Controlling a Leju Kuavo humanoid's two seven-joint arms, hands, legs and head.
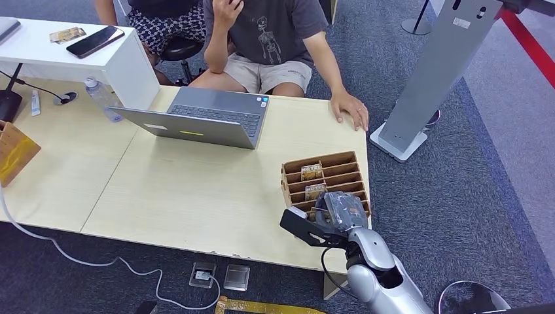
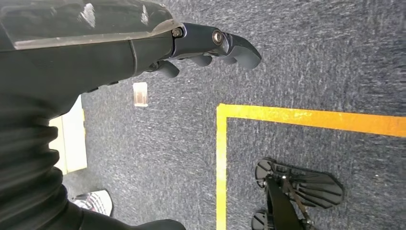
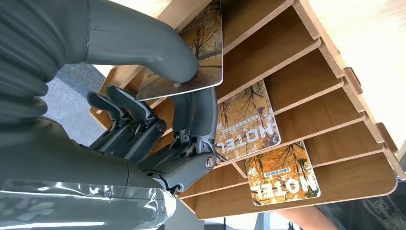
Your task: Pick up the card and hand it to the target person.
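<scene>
A slotted wooden card rack (image 1: 327,160) stands near the table's right front corner, with hotel cards (image 1: 311,172) upright in its slots. My right hand (image 1: 337,212) is at the rack's near end. In the right wrist view the thumb and fingers of my right hand (image 3: 158,110) pinch one autumn-tree card (image 3: 203,52) at the slot closest to me. Two more cards (image 3: 246,120) sit in the following slots of the rack (image 3: 297,57). A person in a grey shirt (image 1: 275,39) sits across the table, one hand (image 1: 350,108) flat on it. My left hand (image 2: 143,48) hangs over the carpet, holding nothing.
An open laptop (image 1: 203,121) lies mid-table in front of the person. A water bottle (image 1: 101,98) and a white raised shelf (image 1: 124,62) carrying a phone (image 1: 95,40) are at the back left. A grey stand (image 1: 445,72) rises on the carpet to the table's right.
</scene>
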